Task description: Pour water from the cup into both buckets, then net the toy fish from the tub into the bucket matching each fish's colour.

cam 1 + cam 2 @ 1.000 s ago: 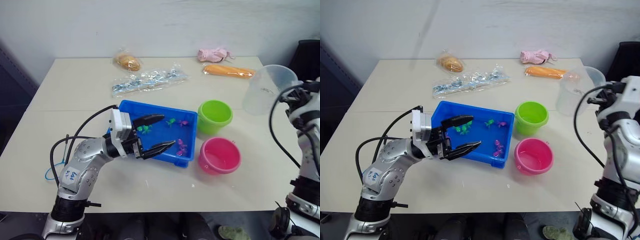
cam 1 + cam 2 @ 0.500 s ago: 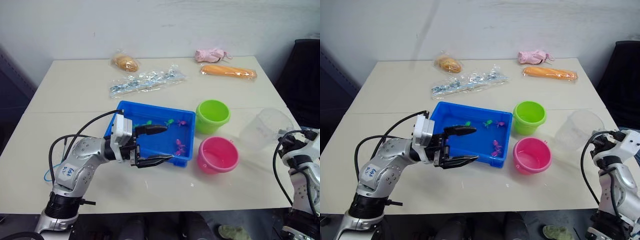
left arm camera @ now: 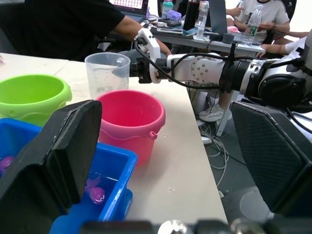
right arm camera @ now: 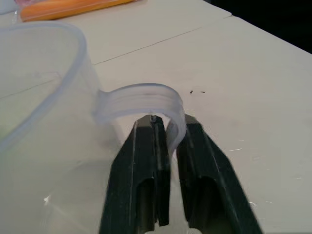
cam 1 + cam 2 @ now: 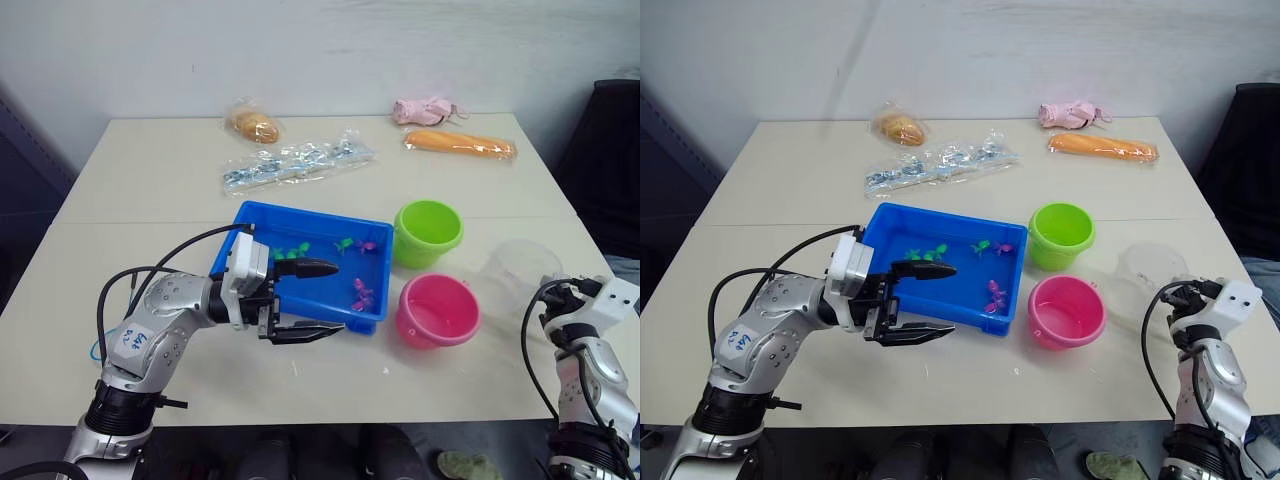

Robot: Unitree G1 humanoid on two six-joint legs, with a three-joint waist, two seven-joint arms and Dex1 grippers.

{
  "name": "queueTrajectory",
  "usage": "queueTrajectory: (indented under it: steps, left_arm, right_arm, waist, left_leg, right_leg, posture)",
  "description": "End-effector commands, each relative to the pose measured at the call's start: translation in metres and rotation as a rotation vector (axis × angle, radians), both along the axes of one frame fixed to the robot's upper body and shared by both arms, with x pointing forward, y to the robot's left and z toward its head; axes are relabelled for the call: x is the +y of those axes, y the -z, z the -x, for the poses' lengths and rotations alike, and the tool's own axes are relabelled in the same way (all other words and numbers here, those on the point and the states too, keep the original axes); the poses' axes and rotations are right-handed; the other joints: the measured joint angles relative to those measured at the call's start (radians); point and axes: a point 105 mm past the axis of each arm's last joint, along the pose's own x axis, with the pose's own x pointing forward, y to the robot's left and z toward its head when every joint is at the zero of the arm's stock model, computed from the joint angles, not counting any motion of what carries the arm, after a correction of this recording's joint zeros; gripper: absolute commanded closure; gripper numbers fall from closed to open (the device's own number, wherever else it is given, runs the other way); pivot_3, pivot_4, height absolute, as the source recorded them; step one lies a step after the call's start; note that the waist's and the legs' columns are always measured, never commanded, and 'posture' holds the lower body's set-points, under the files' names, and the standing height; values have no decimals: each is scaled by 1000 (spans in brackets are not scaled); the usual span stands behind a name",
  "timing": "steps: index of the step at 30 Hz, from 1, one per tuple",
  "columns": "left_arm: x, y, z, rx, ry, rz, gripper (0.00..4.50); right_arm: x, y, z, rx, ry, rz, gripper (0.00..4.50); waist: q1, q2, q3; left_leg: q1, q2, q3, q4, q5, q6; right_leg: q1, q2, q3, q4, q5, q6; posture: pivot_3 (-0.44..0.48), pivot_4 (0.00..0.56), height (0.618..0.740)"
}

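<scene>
my right gripper [image 4: 168,146] is pinched on the handle of the clear, empty-looking cup [image 5: 520,268], standing upright on the table [image 5: 150,180] near its right edge. my left gripper [image 5: 310,300] gapes wide over the blue tub's [image 5: 262,217] near rim. beyond my left fingertips sit the pink bucket [image 5: 437,310], then the green bucket [image 5: 428,231]; tiny pink and green fish [image 5: 361,294] lie in the tub.

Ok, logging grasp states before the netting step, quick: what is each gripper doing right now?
Left gripper: open, holding nothing, at the tub's near rim.
Right gripper: fingers shut on the cup's handle.
</scene>
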Motion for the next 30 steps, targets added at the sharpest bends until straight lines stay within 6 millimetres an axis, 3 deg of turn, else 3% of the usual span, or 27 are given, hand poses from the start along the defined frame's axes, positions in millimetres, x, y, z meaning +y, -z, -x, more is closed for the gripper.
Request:
queueTrajectory:
  steps: [1, 4, 5, 7, 11, 15, 17, 19, 21, 24, 28, 30]
  left_arm:
    - [-2, -3, 7, -27, 23, -3, 0]
    - [1, 2, 7, -21, 11, -18, 0]
    - [2, 3, 7, -18, 3, -16, 0]
    - [4, 2, 6, -4, -15, -1, 0]
    - [19, 4, 4, 22, -55, -21, 0]
    - [46, 0, 0, 61, -115, -40, 0]
    - [62, -4, -2, 75, -152, -55, 0]
    - [94, -10, -11, 64, -289, -74, 0]
    - [118, -15, -19, 13, -418, -67, 0]
    - [152, -21, -26, -70, -639, 0, 0]
    - [198, -4, -8, -77, -893, -7, 0]
    - [228, 9, 9, -70, -1052, -25, 0]
  right_arm:
    - [-9, -13, 17, -14, 26, 30, 1846]
    - [-10, -15, 37, 0, 54, 26, 306]
    - [-9, -17, 45, 2, 56, 37, 49]
    - [-5, -22, 60, 2, 44, 51, 49]
    - [29, -59, 97, -175, -165, 69, 49]
    - [56, -90, 117, -234, -347, 127, 49]
    - [76, -99, 120, -195, -479, 188, 49]
    - [113, -121, 111, -223, -694, 310, 49]
    - [140, -131, 105, -246, -866, 408, 49]
    - [175, -144, 95, -383, -1014, 490, 49]
    - [202, -145, 95, -474, -1147, 475, 49]
    - [213, -134, 100, -466, -1255, 498, 49]
  waist:
    - [1, 0, 0]
    - [0, 0, 0]
    - [0, 0, 0]
    - [0, 0, 0]
    - [0, 1, -1]
    - [-5, 1, -1]
    - [-10, 1, -1]
    - [-17, 1, -1]
    - [-27, 0, 0]
    - [-23, -3, 0]
    - [-21, -5, 0]
    - [-20, -6, 1]
  left_leg:
    - [0, 0, 0, 0, 0, 0]
    - [0, 0, 0, 0, 0, 0]
    - [0, 0, 0, 0, 0, 0]
    - [0, 1, 0, 0, 0, 0]
    - [1, 1, -1, -2, 0, 0]
    - [1, 2, 0, -2, -1, 1]
    - [2, 2, 0, -2, -2, 2]
    - [3, 3, 0, -2, -3, 1]
    - [3, 3, 0, -2, -3, 1]
    - [3, 4, -3, -2, -2, 0]
    - [1, 4, -4, -3, -3, -2]
    - [0, 5, -4, -3, -4, -2]
  right_leg:
    - [0, 0, 0, 0, 0, 0]
    - [0, 0, 0, 0, 0, 0]
    - [0, 0, 0, 0, 0, 0]
    - [0, 0, 0, -1, 0, 0]
    - [0, 0, 0, -2, 0, 0]
    - [1, 0, 1, -3, 0, 0]
    - [1, -1, 2, -4, 0, -1]
    - [1, -1, 2, -4, -1, -2]
    - [1, -2, 2, -4, -1, -3]
    - [1, -2, 1, -4, -2, -4]
    - [0, -1, 1, -3, -2, -5]
    - [0, -2, 1, -4, -2, -5]
  posture:
    - [0, 150, 740]
    - [0, 150, 740]
    - [0, 150, 740]
    - [0, 150, 740]
    - [0, 150, 740]
    - [0, 150, 740]
    - [0, 150, 740]
    - [0, 150, 740]
    - [0, 150, 740]
    - [0, 150, 740]
    - [0, 150, 740]
    - [0, 150, 740]
